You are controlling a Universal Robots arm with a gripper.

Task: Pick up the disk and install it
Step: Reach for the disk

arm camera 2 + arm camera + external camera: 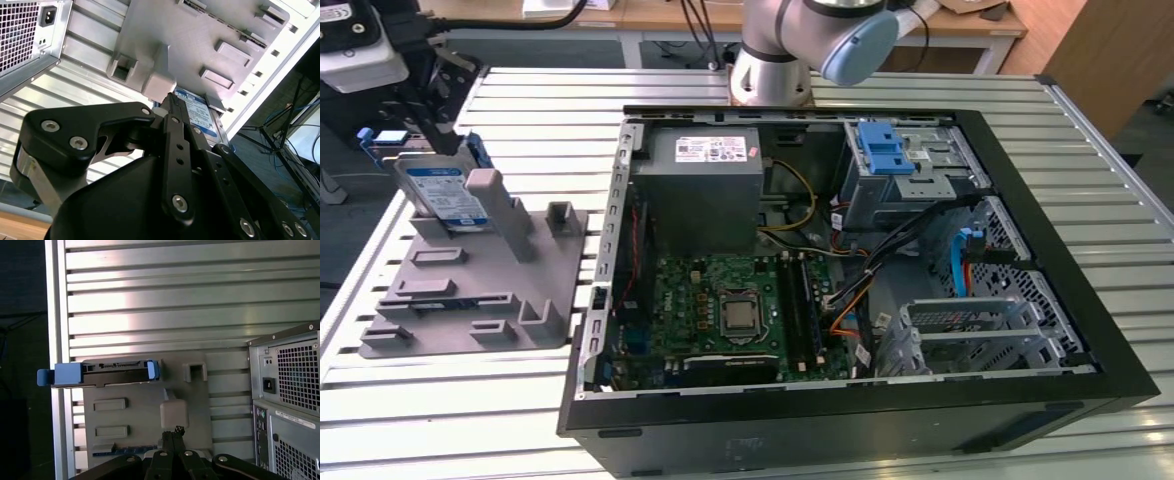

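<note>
The disk (443,193), silver with a white-and-blue label and blue side rails, stands on edge in a slot at the far end of a grey holder (480,290), at the exterior view's left. My gripper (438,125) hangs just above it, dark fingers pointing down. In the first wrist view the disk (100,374) shows edge-on with its blue rails, and my gripper (176,431) has its fingertips pressed together with nothing between them, over the holder's grey block and to one side of the disk. The second wrist view shows my gripper (172,97) close beside the disk (200,112).
An open computer case (1067,180) lies on the slatted metal table (547,110), holding a grey power-supply box (707,160), a motherboard (734,310), cables and a metal drive cage with a blue latch (887,150). The arm's base (767,70) stands behind the case. The table's edge runs close beside the holder.
</note>
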